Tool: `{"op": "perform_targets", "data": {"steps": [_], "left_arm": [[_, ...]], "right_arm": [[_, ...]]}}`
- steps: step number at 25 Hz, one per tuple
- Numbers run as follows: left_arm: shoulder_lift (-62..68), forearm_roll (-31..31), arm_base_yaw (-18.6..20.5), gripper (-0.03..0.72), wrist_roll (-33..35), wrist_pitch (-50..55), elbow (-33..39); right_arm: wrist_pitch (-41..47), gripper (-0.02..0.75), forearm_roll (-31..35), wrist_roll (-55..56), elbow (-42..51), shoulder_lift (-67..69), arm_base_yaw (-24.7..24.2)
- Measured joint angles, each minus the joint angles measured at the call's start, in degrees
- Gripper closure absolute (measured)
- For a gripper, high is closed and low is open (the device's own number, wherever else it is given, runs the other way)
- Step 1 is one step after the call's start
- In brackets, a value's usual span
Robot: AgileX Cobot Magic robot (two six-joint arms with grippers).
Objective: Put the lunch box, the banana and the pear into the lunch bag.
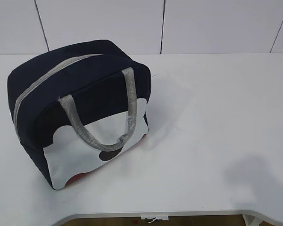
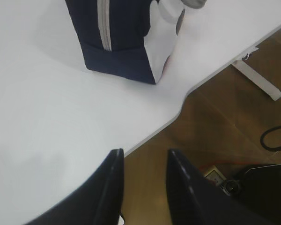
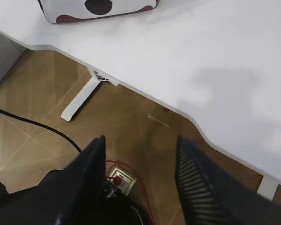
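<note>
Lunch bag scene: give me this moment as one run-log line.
lunch bag: standing on table, zipper closed | food items: none in view | left gripper: open, empty, off table edge | right gripper: open, empty, above floor

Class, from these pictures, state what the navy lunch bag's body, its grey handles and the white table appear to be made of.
Navy lunch bag: seemingly matte woven fabric, soft creased edges. Grey handles: looks like webbing, with a coarse visible weave. White table: smooth, faintly glossy hard surface, perhaps laminate; shadows lie soft on it.

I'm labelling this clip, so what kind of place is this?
Probably a lab or office test bench, not a kitchen: a plain white table against a white panelled wall, with a floor socket and cables on a wood-look floor.
</note>
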Motion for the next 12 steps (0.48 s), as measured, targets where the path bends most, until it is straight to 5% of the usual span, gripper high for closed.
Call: {"op": "perform_targets", "data": {"steps": [12], "left_arm": [[-9.71,-1.73,0.00,0.449,0.00,-10.18,8.26]], "right_arm": [[-8.45,0.355,-1.82,-0.53,9.69,-16.18,0.00]]}}
